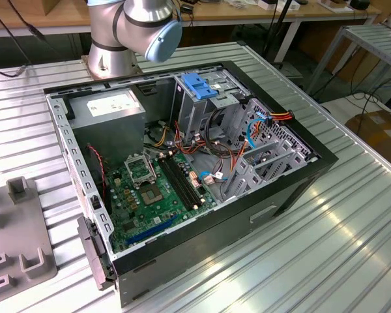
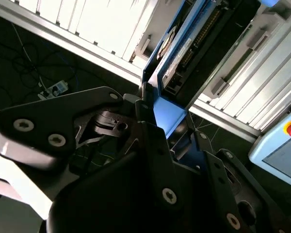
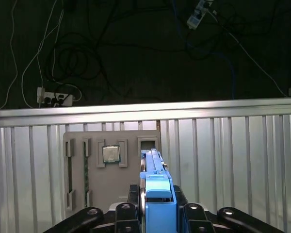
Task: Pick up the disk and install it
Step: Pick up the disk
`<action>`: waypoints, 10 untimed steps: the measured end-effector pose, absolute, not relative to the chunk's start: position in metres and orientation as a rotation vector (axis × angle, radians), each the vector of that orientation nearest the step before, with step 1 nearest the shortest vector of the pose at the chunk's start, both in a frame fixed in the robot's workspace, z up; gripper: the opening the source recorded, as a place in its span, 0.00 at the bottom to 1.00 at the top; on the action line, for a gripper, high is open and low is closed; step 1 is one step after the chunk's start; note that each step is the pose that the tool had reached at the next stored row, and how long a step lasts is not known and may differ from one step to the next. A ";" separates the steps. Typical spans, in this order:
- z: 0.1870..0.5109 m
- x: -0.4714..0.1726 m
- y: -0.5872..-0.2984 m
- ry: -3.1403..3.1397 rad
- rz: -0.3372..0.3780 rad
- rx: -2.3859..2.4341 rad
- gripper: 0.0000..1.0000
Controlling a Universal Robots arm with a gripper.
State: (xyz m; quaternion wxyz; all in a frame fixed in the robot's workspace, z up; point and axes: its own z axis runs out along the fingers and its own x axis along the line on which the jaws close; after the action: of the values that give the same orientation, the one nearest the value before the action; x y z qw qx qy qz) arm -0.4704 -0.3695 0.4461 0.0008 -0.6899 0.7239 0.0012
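1. The gripper [image 3: 156,201] squeezes the disk [image 3: 155,170] from both sides, its black fingers [image 3: 132,195] tight on the blue frame.
2. The disk hangs in the air.
3. Behind it lies a grey tray [image 3: 87,194].
4. A small shiny square chip [image 3: 111,154] sits in a slot of the tray.
5. The tray rests on a silver table [image 3: 233,160] made of long strips.
6. Past the table's edge the floor [image 3: 136,29] is dark, with cables [image 3: 242,52] and a white power strip [image 3: 53,97].

Arm [image 1: 133,29] in exterior view: cut off by top edge above shoulder joint. Grey fixture block [image 1: 16,241] at exterior view's left: cut by left edge. Disk [image 3: 155,182] in first wrist view: near end hidden between jaws. In second wrist view, disk's [image 2: 182,46] far end runs off frame, near end behind jaws.
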 end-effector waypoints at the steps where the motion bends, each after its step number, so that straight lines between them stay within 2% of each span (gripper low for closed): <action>1: 0.448 -0.470 -0.370 2.273 0.004 -2.166 0.37; 5: 0.495 -0.470 -0.370 2.273 0.004 -2.166 0.37; 10: 0.509 -0.470 -0.370 2.273 0.004 -2.166 0.37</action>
State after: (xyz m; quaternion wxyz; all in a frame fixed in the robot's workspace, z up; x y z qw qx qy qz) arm -0.4704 -0.3695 0.5092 0.0007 -0.6899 0.7239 0.0012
